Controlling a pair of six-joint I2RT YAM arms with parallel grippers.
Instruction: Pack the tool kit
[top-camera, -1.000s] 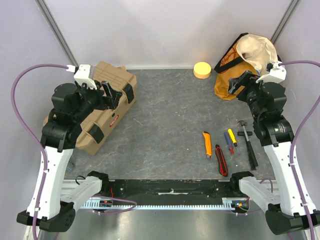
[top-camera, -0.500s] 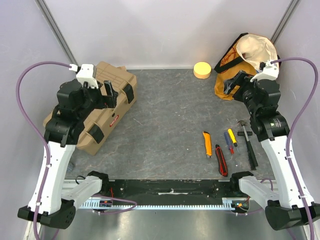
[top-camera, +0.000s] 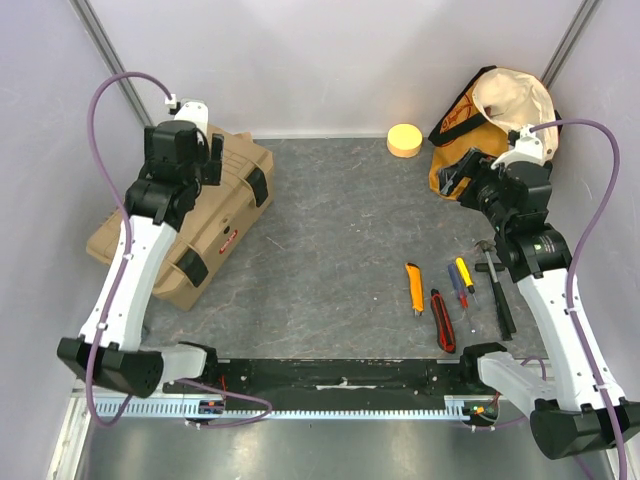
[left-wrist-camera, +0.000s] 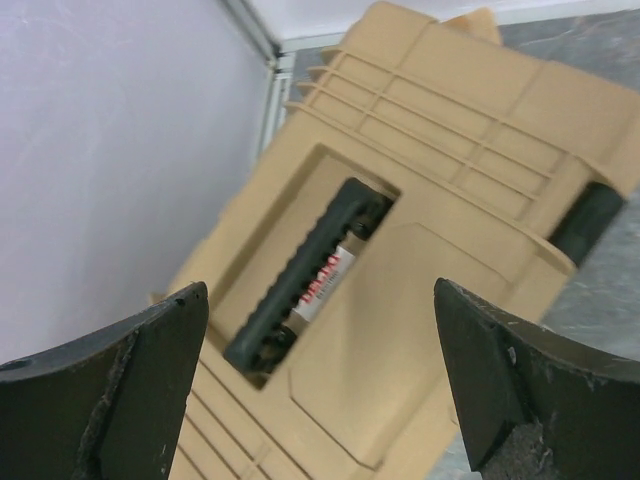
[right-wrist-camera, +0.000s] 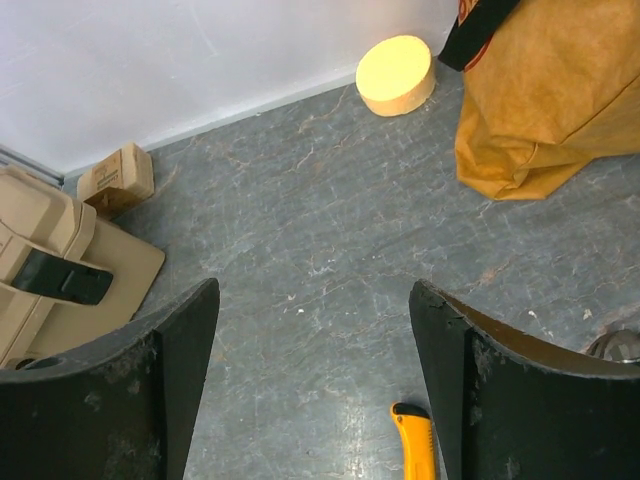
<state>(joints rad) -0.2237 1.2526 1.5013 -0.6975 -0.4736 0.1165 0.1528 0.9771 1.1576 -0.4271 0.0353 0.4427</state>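
Note:
The tan toolbox (top-camera: 215, 215) lies shut at the left, with black latches and a red-white label. In the left wrist view the toolbox (left-wrist-camera: 450, 180) fills the frame, and its black handle (left-wrist-camera: 300, 275) lies in its recess. My left gripper (top-camera: 207, 160) hovers above the box's far end, open and empty, its jaws wide above the handle (left-wrist-camera: 318, 292). My right gripper (top-camera: 466, 172) is open and empty, above the floor (right-wrist-camera: 312, 288) beside the cloth bag. A yellow utility knife (top-camera: 414, 288), a red-black knife (top-camera: 442, 320), screwdrivers (top-camera: 460, 280) and a hammer (top-camera: 497, 285) lie at the front right.
An orange-yellow cloth bag (top-camera: 490, 125) stands at the back right. A round yellow disc (top-camera: 404, 140) lies by the back wall. A small tan block (right-wrist-camera: 118, 178) sits behind the toolbox. Walls close in the left, back and right.
My left arm has come down and swung back, so the gripper now hovers over the toolbox's far end. My right gripper has shifted slightly left.

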